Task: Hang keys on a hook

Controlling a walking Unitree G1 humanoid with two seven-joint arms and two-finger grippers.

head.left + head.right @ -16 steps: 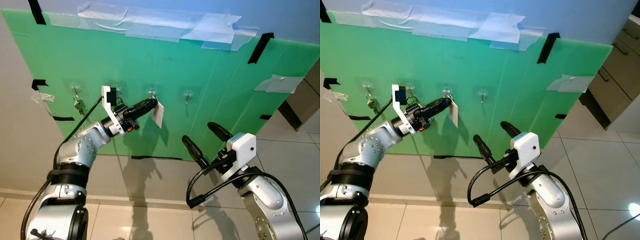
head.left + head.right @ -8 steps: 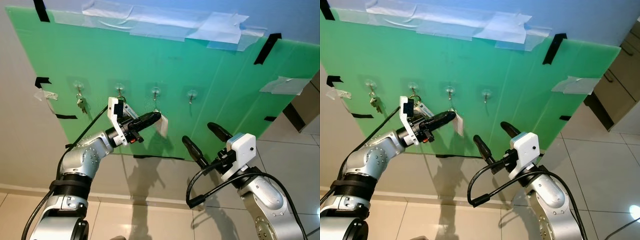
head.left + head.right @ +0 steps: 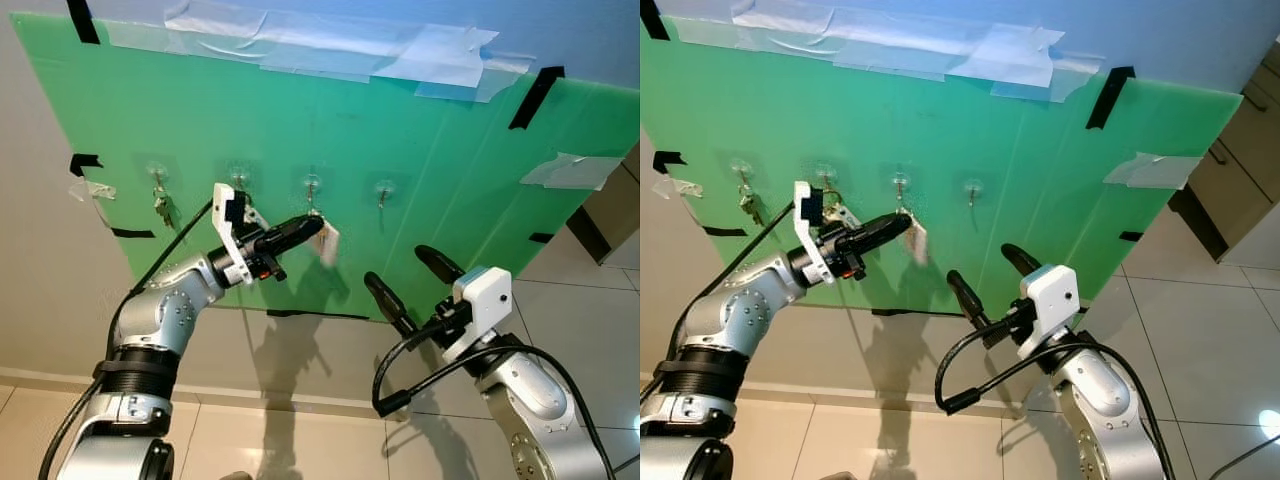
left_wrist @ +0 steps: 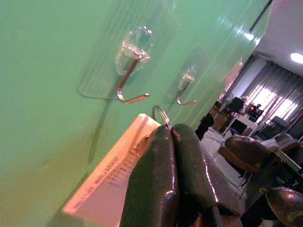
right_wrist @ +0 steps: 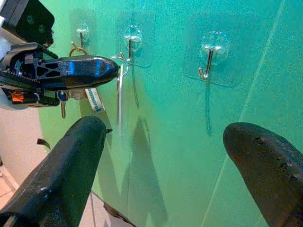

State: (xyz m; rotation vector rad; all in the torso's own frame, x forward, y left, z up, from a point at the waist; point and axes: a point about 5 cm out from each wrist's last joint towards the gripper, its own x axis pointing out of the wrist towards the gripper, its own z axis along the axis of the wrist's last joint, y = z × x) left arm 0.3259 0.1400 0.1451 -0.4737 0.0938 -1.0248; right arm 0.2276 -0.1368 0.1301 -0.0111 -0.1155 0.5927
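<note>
The left gripper (image 4: 173, 137) is pinching the key ring (image 4: 161, 115) and its tag (image 3: 327, 242), just below the hook (image 4: 131, 84). Next, I reckon: lifting the ring over the tip. The right gripper (image 3: 412, 277) is waiting, fingers spread.

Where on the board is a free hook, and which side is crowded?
The fourth hook, nearest the right hand, is bare, with open green board around it. The third hook is bare too; the left hand holds the key ring with its white tag just below it. The two leftmost hooks are crowded: keys hang there.
</note>
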